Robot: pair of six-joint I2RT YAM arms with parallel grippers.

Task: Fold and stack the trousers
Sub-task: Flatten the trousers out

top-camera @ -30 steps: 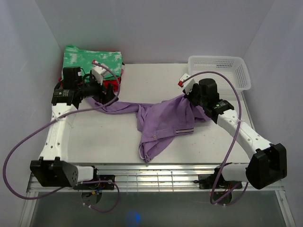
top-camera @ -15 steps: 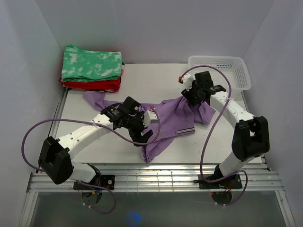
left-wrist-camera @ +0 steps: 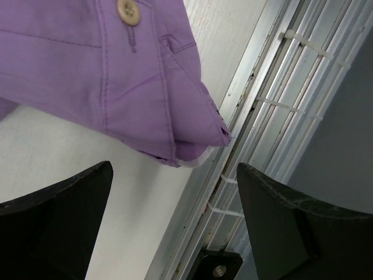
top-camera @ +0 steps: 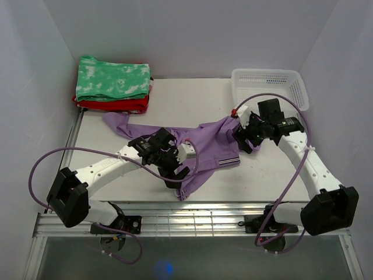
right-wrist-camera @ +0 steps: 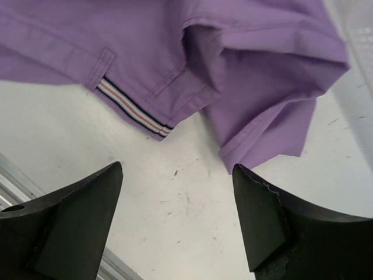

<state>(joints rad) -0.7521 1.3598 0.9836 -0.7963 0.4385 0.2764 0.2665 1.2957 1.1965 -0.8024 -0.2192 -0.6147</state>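
Observation:
The lavender trousers (top-camera: 210,143) lie crumpled across the middle of the table, one leg trailing toward the back left and the waist end near the front edge. My left gripper (top-camera: 173,173) hovers over that waist end, open. In the left wrist view the buttoned waist corner of the trousers (left-wrist-camera: 116,70) lies just ahead of the empty left gripper (left-wrist-camera: 173,175). My right gripper (top-camera: 245,139) stands open at the garment's right end. From the right wrist, the trousers (right-wrist-camera: 245,64) and a striped trim (right-wrist-camera: 131,108) lie beyond the right gripper (right-wrist-camera: 178,169), with bare table between its fingers.
A green-and-white folded garment (top-camera: 113,79) sits on a red folded garment (top-camera: 113,105) at the back left corner. A white mesh basket (top-camera: 265,72) stands at the back right. A metal slatted rail (top-camera: 192,219) runs along the near edge, just past the waist (left-wrist-camera: 280,105).
The right gripper opened, let go of the trouser fabric and drew back to the right. The left arm swung from the back-left stack to the waist near the front edge.

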